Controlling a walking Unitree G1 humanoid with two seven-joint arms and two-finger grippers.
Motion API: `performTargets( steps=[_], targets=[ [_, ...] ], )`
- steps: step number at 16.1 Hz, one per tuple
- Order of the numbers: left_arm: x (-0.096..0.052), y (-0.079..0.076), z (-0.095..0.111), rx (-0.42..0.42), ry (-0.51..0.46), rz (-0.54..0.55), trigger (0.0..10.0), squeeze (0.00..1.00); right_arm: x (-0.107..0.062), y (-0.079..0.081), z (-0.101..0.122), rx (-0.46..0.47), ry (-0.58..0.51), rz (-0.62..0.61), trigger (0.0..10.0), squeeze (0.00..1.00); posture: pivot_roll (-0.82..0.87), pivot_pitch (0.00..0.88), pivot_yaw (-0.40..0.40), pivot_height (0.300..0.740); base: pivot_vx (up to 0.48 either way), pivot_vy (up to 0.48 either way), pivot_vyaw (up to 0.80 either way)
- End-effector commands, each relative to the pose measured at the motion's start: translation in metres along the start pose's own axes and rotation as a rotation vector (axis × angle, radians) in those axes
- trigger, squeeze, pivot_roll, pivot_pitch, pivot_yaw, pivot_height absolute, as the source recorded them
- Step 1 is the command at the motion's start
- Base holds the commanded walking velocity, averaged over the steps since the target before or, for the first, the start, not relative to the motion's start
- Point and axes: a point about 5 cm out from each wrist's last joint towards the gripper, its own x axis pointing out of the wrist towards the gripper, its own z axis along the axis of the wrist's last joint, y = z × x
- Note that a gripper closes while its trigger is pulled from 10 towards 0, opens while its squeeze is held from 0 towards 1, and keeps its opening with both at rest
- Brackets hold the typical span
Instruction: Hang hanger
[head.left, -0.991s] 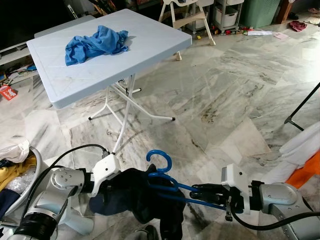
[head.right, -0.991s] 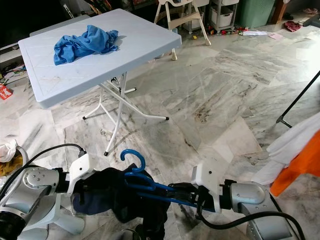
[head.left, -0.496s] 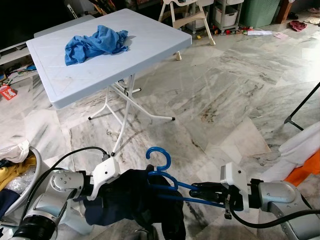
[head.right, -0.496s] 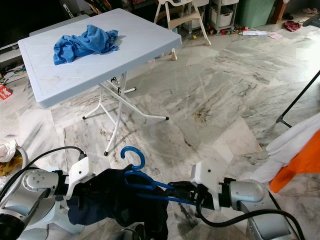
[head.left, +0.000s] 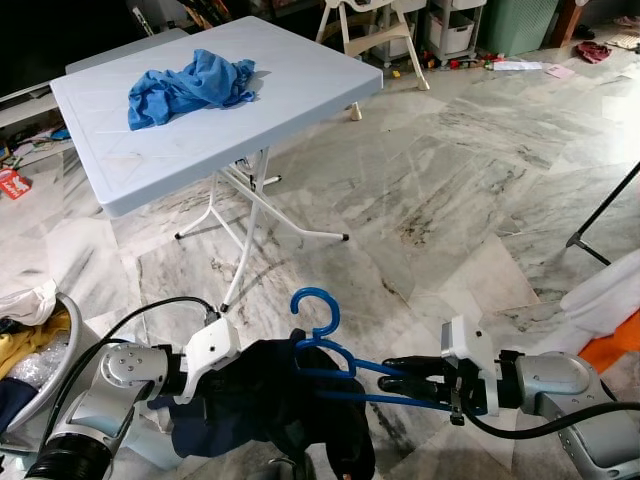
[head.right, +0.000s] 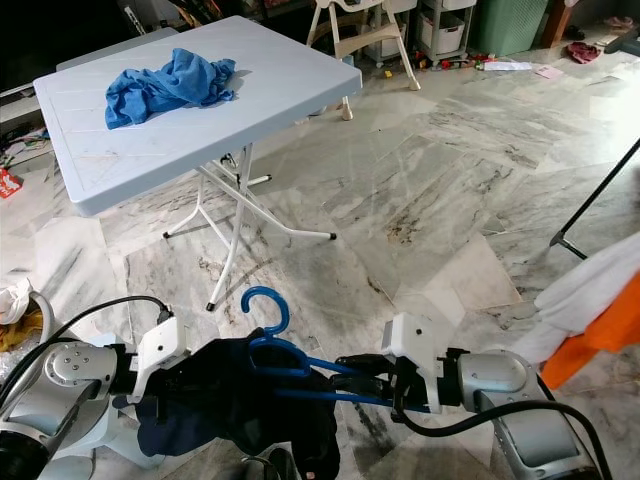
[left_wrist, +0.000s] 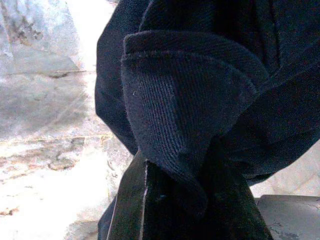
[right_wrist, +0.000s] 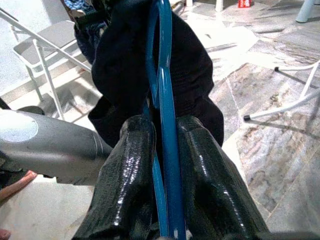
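Note:
A blue plastic hanger (head.left: 330, 345) floats low in front of me, hook pointing up, with a dark navy garment (head.left: 275, 405) draped over its left half. My right gripper (head.left: 405, 378) is shut on the hanger's right arm; in the right wrist view both black fingers (right_wrist: 132, 170) squeeze the blue bar (right_wrist: 167, 150). My left gripper (head.left: 225, 385) is buried in the dark cloth and shut on a fold of it (left_wrist: 185, 130). The garment sags below the hanger toward the floor.
A white folding table (head.left: 300, 75) stands ahead on the left with a crumpled blue cloth (head.left: 190, 85) on it. A basket with clothes (head.left: 25, 345) is at my lower left. White and orange garments (head.left: 610, 310) hang at the right beside a black rack leg (head.left: 605, 215). Marble floor lies ahead.
The garment has been drawn further left and down along the hanger. Both arms have shifted only slightly.

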Motion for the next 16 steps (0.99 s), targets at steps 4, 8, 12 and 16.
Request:
performTargets(
  steps=[4, 8, 12, 16],
  targets=[
    [-0.007, 0.007, -0.003, -0.029, -0.002, 0.074, 0.0, 0.00, 0.001, 0.001, 0.007, -0.018, -0.018, 0.066, 10.0, 1.00, -0.14, 0.082, 0.132, 0.740, 0.000, 0.000, 0.00],
    [-0.018, 0.027, -0.003, -0.005, -0.007, 0.273, 0.0, 0.00, -0.008, -0.005, 0.008, -0.015, -0.003, 0.047, 10.0, 1.00, -0.14, 0.085, 0.133, 0.740, 0.000, 0.000, 0.00],
    [-0.022, 0.031, -0.004, -0.006, -0.011, 0.312, 0.0, 0.00, -0.009, -0.008, 0.009, -0.015, -0.007, 0.037, 10.0, 1.00, -0.13, 0.085, 0.131, 0.740, 0.000, 0.000, 0.00],
    [-0.028, 0.037, -0.003, 0.004, -0.014, 0.349, 0.0, 0.00, -0.012, -0.018, 0.013, -0.036, -0.023, -0.023, 10.0, 1.00, -0.13, 0.086, 0.131, 0.740, 0.000, 0.000, 0.00]
  ],
)
